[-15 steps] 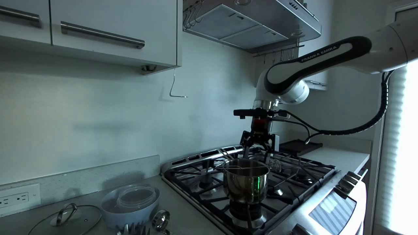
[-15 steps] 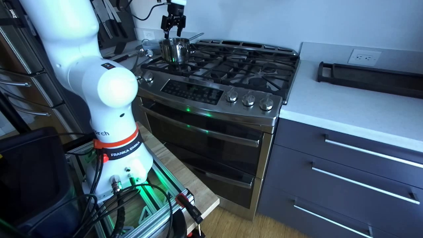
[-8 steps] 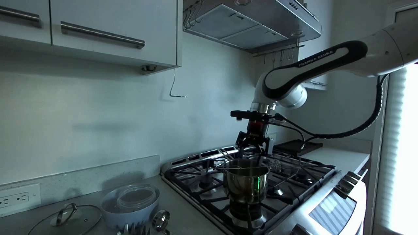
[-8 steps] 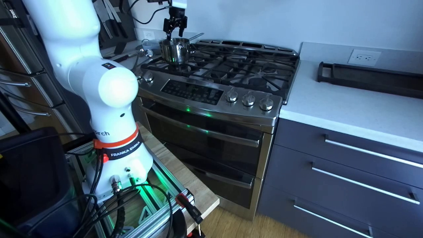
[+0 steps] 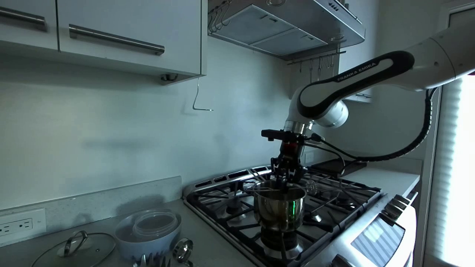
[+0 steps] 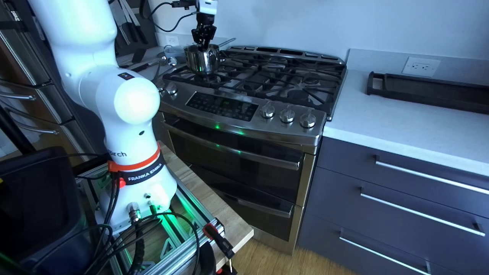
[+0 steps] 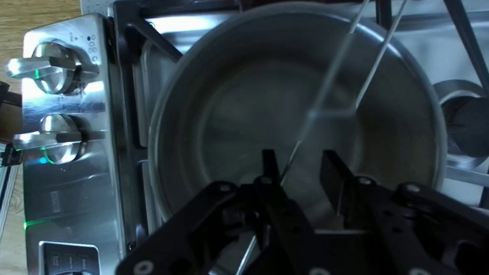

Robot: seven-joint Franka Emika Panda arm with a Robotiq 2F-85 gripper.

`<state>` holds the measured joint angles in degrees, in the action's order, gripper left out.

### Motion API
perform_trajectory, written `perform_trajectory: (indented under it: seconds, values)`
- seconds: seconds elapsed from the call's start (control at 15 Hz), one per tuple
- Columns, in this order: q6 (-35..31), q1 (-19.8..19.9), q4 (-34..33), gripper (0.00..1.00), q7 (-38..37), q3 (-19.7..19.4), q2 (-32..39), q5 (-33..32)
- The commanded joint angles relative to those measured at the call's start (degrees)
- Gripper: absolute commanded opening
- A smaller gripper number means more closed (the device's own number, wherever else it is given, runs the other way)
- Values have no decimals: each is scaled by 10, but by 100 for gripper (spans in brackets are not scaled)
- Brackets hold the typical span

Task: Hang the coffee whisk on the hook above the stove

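Note:
The coffee whisk lies across the top of a steel pot (image 5: pixel 280 209) on the stove. In the wrist view its thin wire shaft (image 7: pixel 291 162) runs diagonally between my fingers, close beside the left one; contact I cannot tell. Its coiled head (image 5: pixel 312 187) sticks out past the rim in an exterior view. My gripper (image 7: pixel 298 154) points down over the pot, tips around rim height, jaws part way together with a visible gap. Several hooks hang on a rail (image 5: pixel 319 58) beneath the range hood; which hook is meant I cannot tell.
Burner grates (image 6: pixel 259 68) surround the pot. A strainer-like handle (image 6: pixel 228 41) reaches past the rim. Left of the stove are a glass lid (image 5: pixel 79 250), a bowl (image 5: pixel 146 241) and a ladle (image 5: pixel 183 249). A bent wire (image 5: pixel 202 109) hangs below the cabinet.
My gripper has come down toward the pot and shifted a little across it. Its fingers, wide apart before, have drawn much closer together. Pot and whisk look unmoved.

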<state>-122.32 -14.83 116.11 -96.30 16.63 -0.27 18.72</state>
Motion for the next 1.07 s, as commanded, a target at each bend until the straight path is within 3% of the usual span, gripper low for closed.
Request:
perform_trajectory:
  seconds: [0.0,0.13,1.0]
  values:
    - [-15,-3,14,6,-11,-4,-10,4]
    - [-14,-3,13,0,-10,-4,-10,4]
    - [2,11,13,1,18,-23,-57,40]
